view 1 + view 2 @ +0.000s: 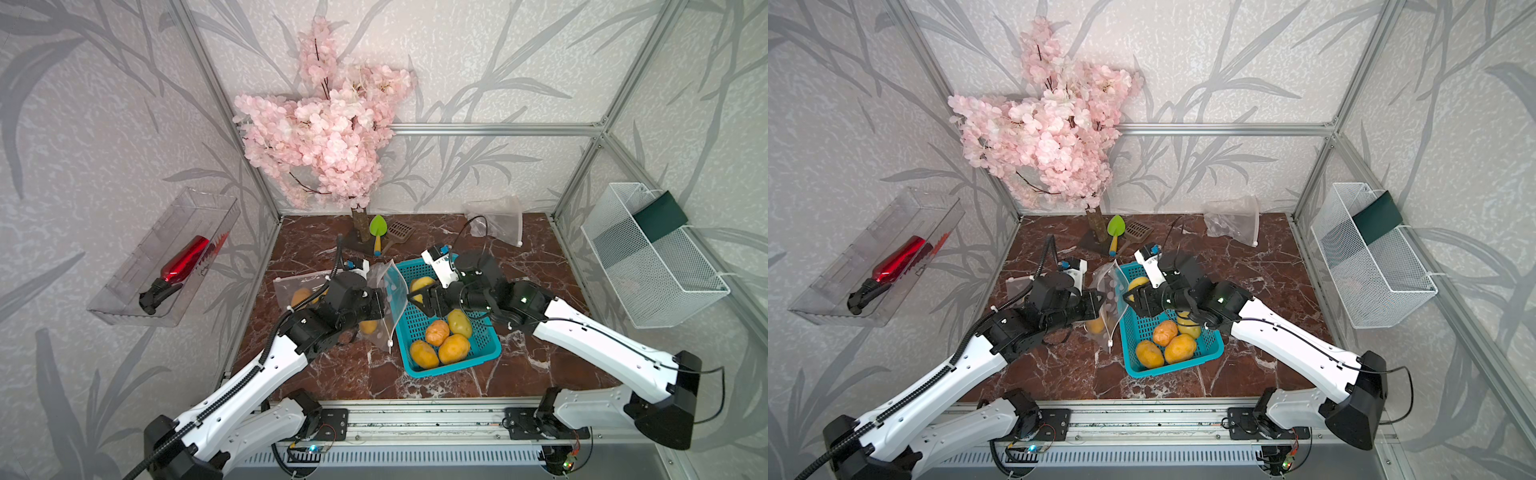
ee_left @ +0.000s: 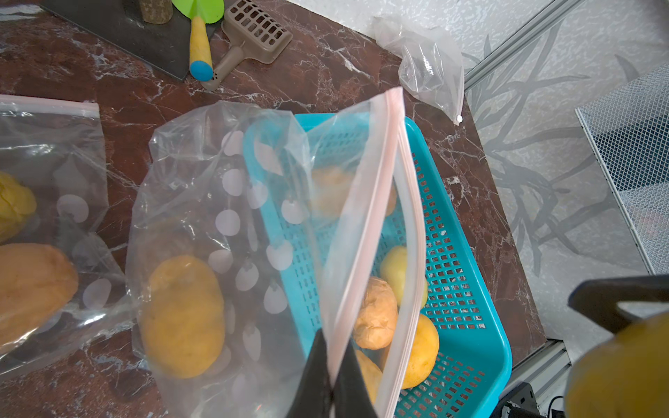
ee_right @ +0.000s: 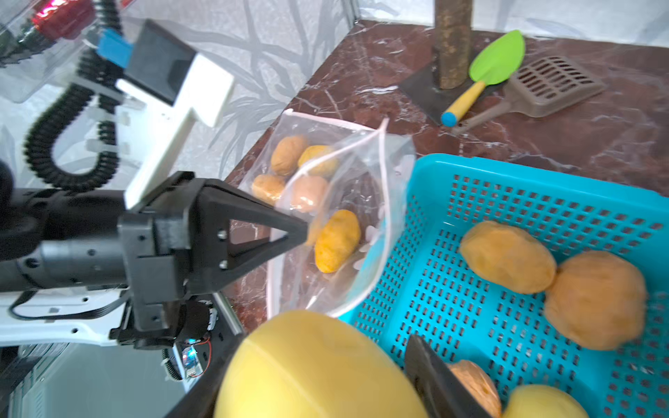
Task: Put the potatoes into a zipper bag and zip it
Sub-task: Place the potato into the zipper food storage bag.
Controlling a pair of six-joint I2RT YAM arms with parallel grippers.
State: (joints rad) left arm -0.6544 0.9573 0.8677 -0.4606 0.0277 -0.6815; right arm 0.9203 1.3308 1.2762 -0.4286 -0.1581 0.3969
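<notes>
My left claw point(image 2: 333, 349) is pinched tight on the pink zip edge of the zipper bag point(image 2: 224, 173). It holds the bag up at the 9 o'clock side of the basket point(image 1: 453, 366). The bag is thin, clear and crinkly, with white dots on it. Its two zip strips stand a little apart. One lumpy orange potato point(image 2: 182, 316) sits at the bottom of it.

My right claw point(image 3: 318, 383) squeezes a smooth pale yellow potato point(image 3: 311, 354) between its black fingers. It is over the basket's 11 o'clock corner, just beside the bag's mouth.

The basket is blue-green plastic, full of little square holes. It sits in the middle of the table point(image 1: 457, 390), which is dark red stone with white veins. Four loose potatoes point(image 1: 454, 349) lie bunched together in it toward 6 o'clock. They are oval and bumpy, three orange and one yellow-green.

A second bag point(image 1: 286, 284) lies flat at 9 o'clock on the table, with packed potatoes point(image 3: 287, 155) inside. A crumpled bag point(image 1: 496, 222) sits at 1 o'clock.
</notes>
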